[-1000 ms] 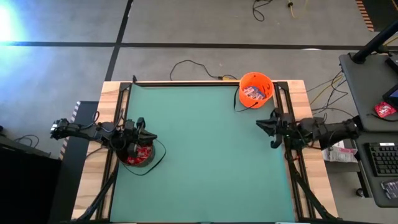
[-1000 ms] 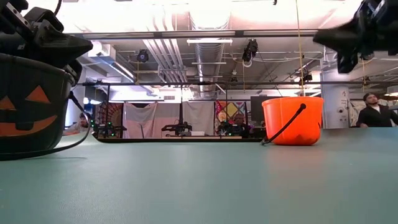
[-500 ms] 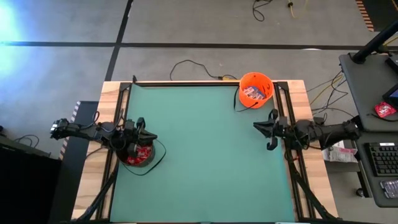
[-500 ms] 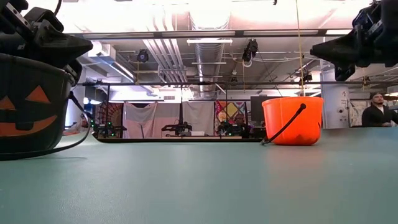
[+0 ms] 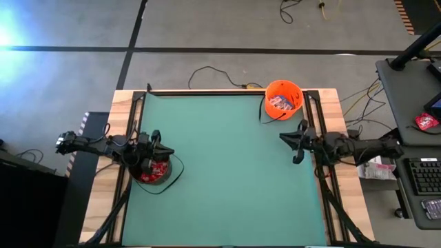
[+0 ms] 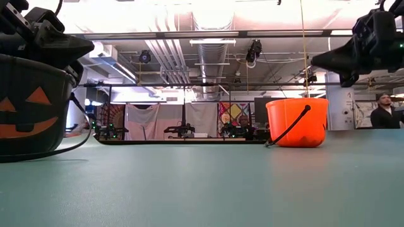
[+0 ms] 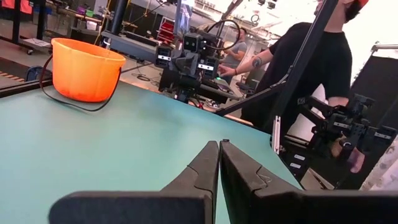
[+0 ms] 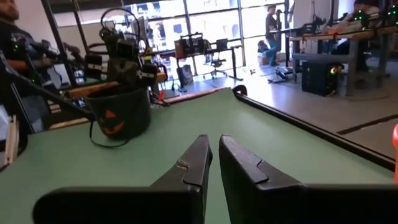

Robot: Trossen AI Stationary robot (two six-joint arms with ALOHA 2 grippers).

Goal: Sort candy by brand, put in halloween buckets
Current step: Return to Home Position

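**Both grippers raised, candy in both buckets**

Left gripper [image 7: 219,144]: hangs just over the black bucket [image 6: 28,110], near the mat's left edge. Fingers are together and hold nothing. The bucket is round, dark and matte, with an orange pumpkin face on its wall. Shiny red candy [image 5: 157,171] sits inside. Its thin wire handle [image 5: 178,167] lies looped on the mat, on the side toward the middle.

Mat [image 5: 227,165]: flat, matte green, roughly square. Black rails [image 5: 137,114] run along its left and right edges, with bare wood strips [image 5: 103,207] outside them. The buckets stand well apart, with a long stretch of mat between them.

Orange bucket [image 6: 297,123]: glossy plastic, slightly tapered, in the mat's far right corner close to the right rail. A black strap [image 6: 291,126] hangs down its side. Pale wrapped candy [image 5: 278,102] lies inside.

Right gripper [image 8: 214,142]: raised above the mat by the right edge, just nearer than the orange bucket. In the low view it sits higher than the bucket's rim. It points toward the mat's middle. Fingers are all but together, only a slit between them, nothing held.

Past the right edge there is a desk with a keyboard [image 5: 423,176]. A person [image 6: 383,113] is in the room behind.
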